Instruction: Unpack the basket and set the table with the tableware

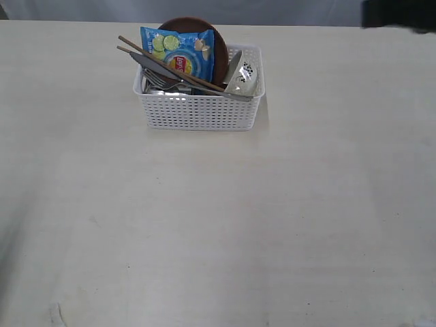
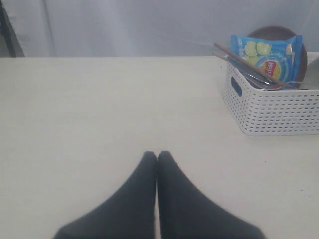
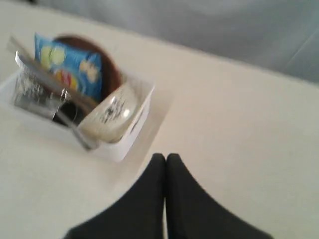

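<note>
One basket (image 1: 197,112), one plate (image 1: 189,23), one bowl (image 1: 245,79), two chopsticks (image 1: 137,50), one chips bag (image 1: 178,58).

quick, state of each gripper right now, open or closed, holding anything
left gripper: closed, holding nothing
right gripper: closed, holding nothing
</note>
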Robot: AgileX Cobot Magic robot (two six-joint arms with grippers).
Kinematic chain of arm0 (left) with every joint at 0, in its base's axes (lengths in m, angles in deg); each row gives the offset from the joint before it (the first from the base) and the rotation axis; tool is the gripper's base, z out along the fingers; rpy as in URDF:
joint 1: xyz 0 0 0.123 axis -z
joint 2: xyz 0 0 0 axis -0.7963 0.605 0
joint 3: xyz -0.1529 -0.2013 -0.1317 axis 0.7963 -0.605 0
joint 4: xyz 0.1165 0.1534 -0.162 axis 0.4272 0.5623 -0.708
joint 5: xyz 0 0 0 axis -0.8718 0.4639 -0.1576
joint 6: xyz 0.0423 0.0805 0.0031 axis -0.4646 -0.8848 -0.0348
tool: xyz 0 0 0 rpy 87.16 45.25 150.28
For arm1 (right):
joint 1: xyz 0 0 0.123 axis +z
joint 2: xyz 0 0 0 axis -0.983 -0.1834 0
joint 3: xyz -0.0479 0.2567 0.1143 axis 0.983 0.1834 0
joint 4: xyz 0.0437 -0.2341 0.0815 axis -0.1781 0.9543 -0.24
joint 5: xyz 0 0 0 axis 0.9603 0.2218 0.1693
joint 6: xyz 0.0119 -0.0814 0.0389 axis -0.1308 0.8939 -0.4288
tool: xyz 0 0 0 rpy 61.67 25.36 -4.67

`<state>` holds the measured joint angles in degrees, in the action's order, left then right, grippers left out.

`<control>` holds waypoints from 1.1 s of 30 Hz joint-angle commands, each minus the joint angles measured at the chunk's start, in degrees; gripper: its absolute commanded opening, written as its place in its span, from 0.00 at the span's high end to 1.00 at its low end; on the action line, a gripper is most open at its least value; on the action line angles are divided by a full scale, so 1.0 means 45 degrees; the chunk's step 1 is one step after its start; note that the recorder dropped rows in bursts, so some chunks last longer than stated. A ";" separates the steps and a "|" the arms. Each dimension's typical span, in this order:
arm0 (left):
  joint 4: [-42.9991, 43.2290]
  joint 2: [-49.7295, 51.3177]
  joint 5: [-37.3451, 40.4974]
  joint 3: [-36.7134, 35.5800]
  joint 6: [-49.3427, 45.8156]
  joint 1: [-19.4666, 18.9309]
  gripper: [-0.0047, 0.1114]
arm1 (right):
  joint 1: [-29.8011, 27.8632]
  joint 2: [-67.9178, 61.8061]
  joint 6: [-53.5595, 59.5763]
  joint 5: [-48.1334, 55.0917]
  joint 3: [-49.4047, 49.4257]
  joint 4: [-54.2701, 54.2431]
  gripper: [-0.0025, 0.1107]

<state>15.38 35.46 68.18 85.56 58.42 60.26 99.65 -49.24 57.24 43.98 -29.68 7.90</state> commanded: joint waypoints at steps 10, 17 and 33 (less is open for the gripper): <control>0.0115 -0.0033 -0.0136 -0.0041 0.0053 -0.0024 0.96 | 0.1789 -0.5893 0.0976 0.3248 -0.5087 -0.1768 0.98; 0.0115 -0.0033 -0.0136 -0.0041 0.0053 -0.0024 0.96 | 0.1789 -0.8209 0.2342 0.5400 -0.8184 -0.2028 0.98; 0.0115 -0.0033 -0.0136 -0.0041 0.0053 -0.0024 0.96 | 0.3790 -1.3943 0.3875 0.8374 -1.6155 -0.1039 0.98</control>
<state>15.38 35.46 68.18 85.56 58.42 60.26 115.60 -109.80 75.46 81.06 -98.70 1.19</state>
